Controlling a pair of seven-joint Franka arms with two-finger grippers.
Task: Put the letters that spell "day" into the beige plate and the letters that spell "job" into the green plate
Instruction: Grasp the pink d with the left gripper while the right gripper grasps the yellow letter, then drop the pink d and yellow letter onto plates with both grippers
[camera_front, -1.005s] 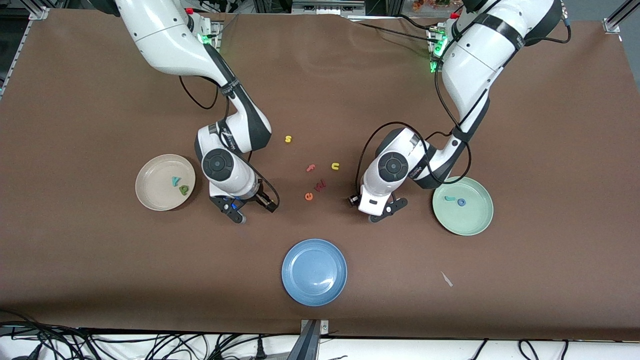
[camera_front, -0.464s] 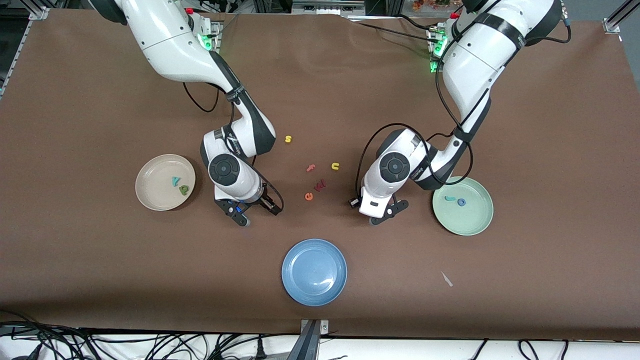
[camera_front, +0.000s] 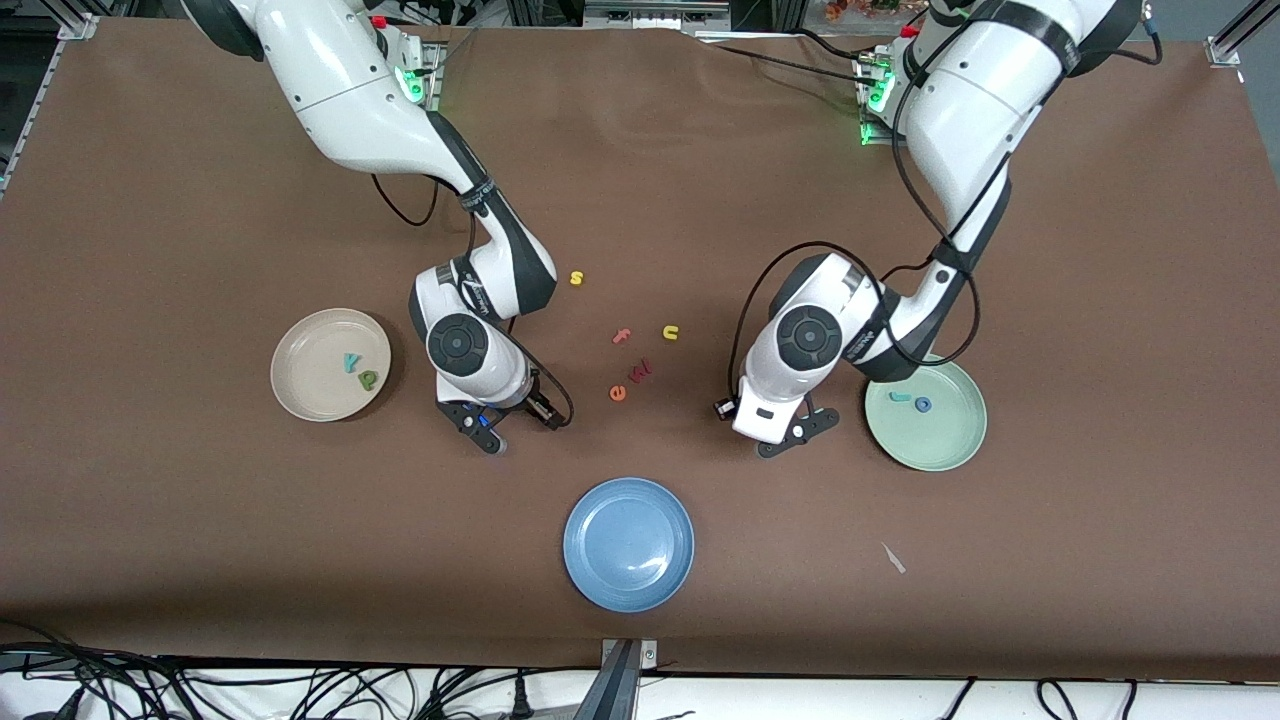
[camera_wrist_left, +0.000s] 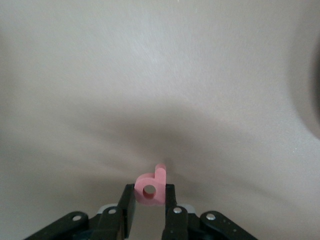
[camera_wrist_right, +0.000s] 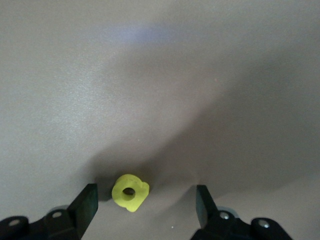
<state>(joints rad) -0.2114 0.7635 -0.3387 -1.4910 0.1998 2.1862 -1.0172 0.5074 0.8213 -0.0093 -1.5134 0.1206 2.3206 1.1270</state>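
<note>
Now the left gripper (camera_wrist_left: 149, 212) pinches the salmon-pink b (camera_wrist_left: 150, 187) above the table (camera_front: 200, 520). The right gripper (camera_wrist_right: 145, 202) stands spread around the yellow a (camera_wrist_right: 129, 192).

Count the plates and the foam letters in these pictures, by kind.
Plates: 3 (beige, green, blue)
Letters in plates: 4
Letters loose on table: 5
Pink letter in left gripper: 1
Yellow letter under right gripper: 1
Total: 14

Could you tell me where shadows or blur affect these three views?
Front view: sharp, evenly lit. Left wrist view: the table is smeared, dark shadow above the pink b pinched in the left gripper. Right wrist view: soft shadow around the yellow a between the right gripper's open fingers.
</note>
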